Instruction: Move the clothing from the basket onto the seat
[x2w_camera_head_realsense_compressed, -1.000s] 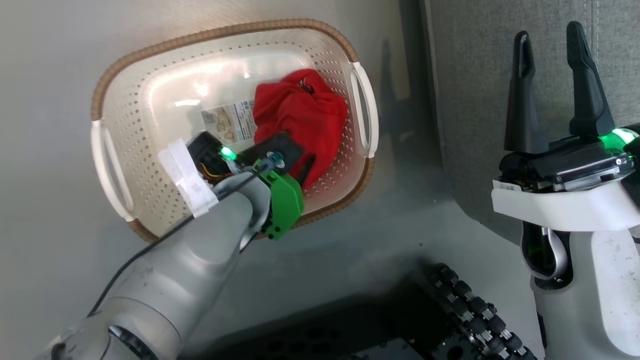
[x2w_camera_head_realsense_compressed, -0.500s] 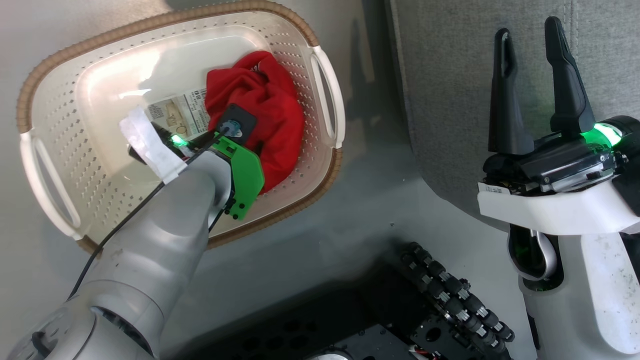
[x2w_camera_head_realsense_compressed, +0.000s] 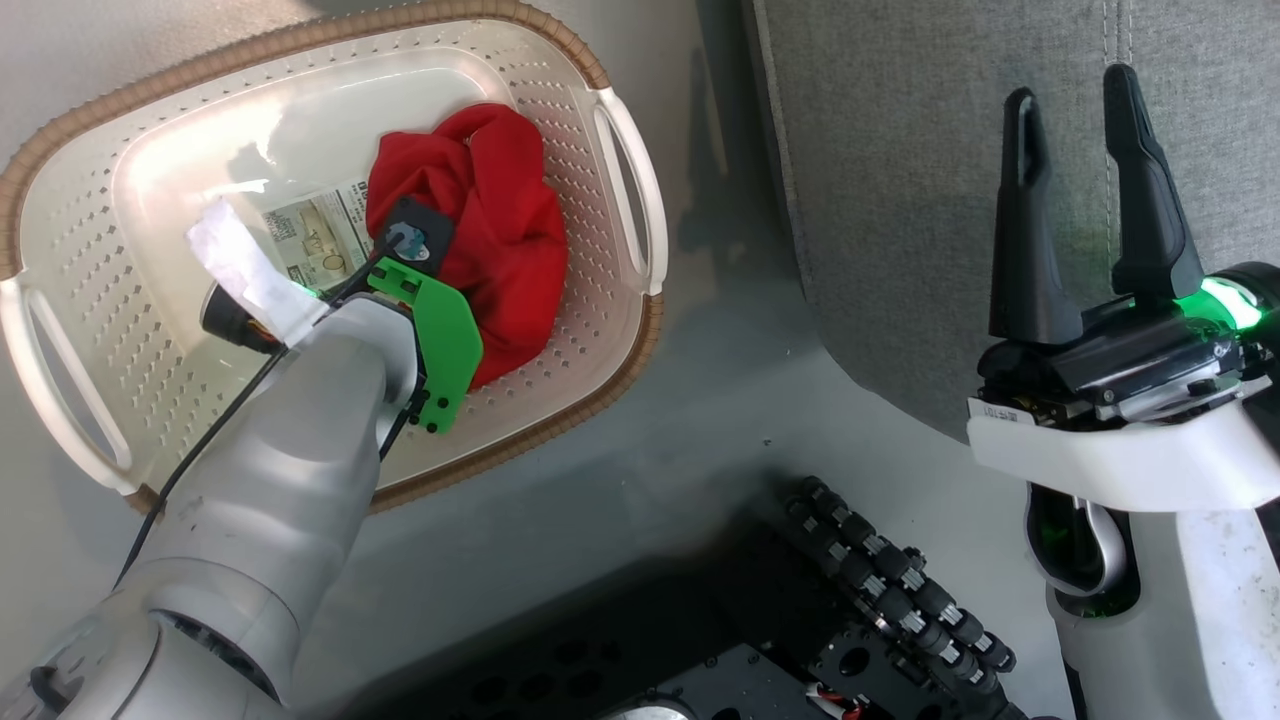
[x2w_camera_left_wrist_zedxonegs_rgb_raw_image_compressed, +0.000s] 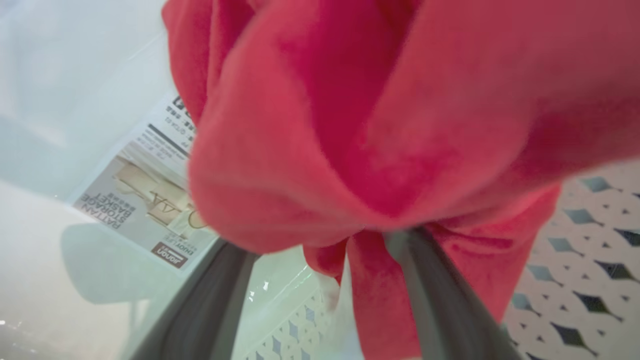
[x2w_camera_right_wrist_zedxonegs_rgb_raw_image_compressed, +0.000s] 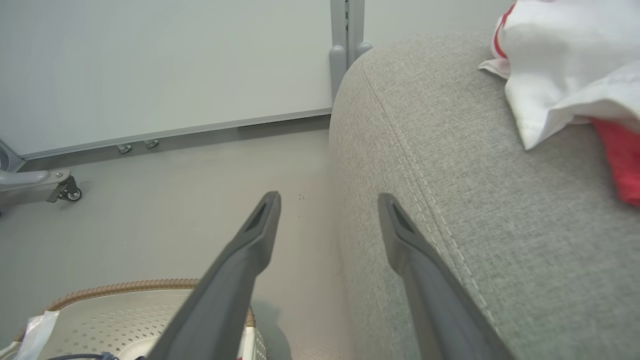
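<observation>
Nearest the robot's base, the pale left forearm (x2w_camera_head_realsense_compressed: 300, 480) reaches down into the basket (x2w_camera_head_realsense_compressed: 590, 300), which sits on the grey floor (x2w_camera_head_realsense_compressed: 680, 470). The left gripper (x2w_camera_left_wrist_zedxonegs_rgb_raw_image_compressed: 320, 240) is sunk into a crumpled red garment (x2w_camera_head_realsense_compressed: 500, 230). Its two fingers (x2w_camera_left_wrist_zedxonegs_rgb_raw_image_compressed: 210, 305) stand apart where they show, with folds of cloth bunched between them and draped over the tips. The garment lies inside the basket against the wall nearer the seat (x2w_camera_head_realsense_compressed: 900, 200), just beside a label sticker (x2w_camera_head_realsense_compressed: 310, 235) on the base.

Off to the right, the right gripper (x2w_camera_head_realsense_compressed: 1070, 90) hovers with its fingers spread wide and nothing between them. One finger is over the floor and the other over the edge of the seat, which stands just beside the basket.

Further along the cushion lies a white garment (x2w_camera_right_wrist_zedxonegs_rgb_raw_image_compressed: 560, 65) with red trim, and a red piece (x2w_camera_right_wrist_zedxonegs_rgb_raw_image_compressed: 625, 165) shows from under its edge. Beyond that, a pale wall panel (x2w_camera_right_wrist_zedxonegs_rgb_raw_image_compressed: 175, 65) meets the floor.
</observation>
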